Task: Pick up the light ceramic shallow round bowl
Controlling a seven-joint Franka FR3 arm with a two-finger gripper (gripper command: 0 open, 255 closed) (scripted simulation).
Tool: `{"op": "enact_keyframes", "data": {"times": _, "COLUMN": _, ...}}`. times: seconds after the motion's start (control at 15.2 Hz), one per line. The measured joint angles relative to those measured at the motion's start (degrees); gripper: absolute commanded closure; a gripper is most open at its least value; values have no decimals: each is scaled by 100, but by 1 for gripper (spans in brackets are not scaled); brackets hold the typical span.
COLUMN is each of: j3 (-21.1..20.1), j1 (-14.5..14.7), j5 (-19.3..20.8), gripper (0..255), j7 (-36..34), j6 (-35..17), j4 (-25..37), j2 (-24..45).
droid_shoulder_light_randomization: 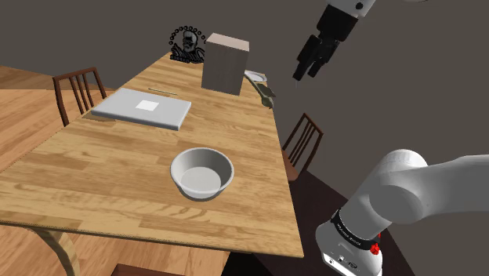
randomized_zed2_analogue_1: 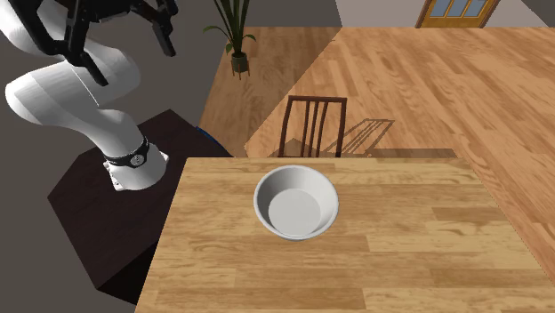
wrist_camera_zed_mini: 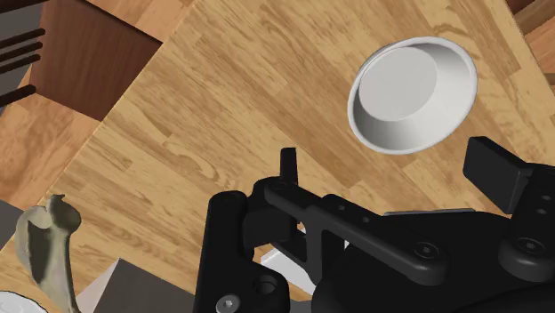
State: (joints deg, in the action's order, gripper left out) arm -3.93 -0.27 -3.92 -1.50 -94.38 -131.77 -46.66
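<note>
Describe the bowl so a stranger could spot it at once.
Find the long wooden table. Towards its edge nearest the robot's stand sits a shallow, empty, pale grey bowl. It is round, while the flat grey slab and upright box beyond it are rectangular.

White arm point(droid_shoulder_light_randomization: 423, 184) raised high, claw point(droid_shoulder_light_randomization: 309, 74) spread, holding nothing

The tabletop point(randomized_zed2_analogue_1: 400, 258) around the bowl point(randomized_zed2_analogue_1: 295, 203) is lit evenly and brightly. Soft shade is seen on the bowl's inner wall. Behind the bowl, a chair's point(randomized_zed2_analogue_1: 313, 124) slatted shadow is thrown over the bright floor point(randomized_zed2_analogue_1: 427, 80).
</note>
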Motion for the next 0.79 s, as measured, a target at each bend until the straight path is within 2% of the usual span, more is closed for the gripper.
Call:
{"op": "enact_keyframes", "data": {"times": 0.13, "j3": 15, "j1": 4, "j5": -19, "gripper": 0, "j7": 14, "j6": -76, "j4": -66, "j2": 23}}
{"op": "enact_keyframes", "data": {"times": 0.33, "j3": 66, "j1": 29, "j5": -134, "gripper": 0, "j7": 68, "j6": -506, "j4": -358, "j2": 229}}
{"op": "enact_keyframes", "data": {"times": 0.79, "j3": 182, "j1": 139, "j5": -511, "gripper": 0, "j7": 295, "j6": -1847, "j4": -1098, "j2": 1017}}
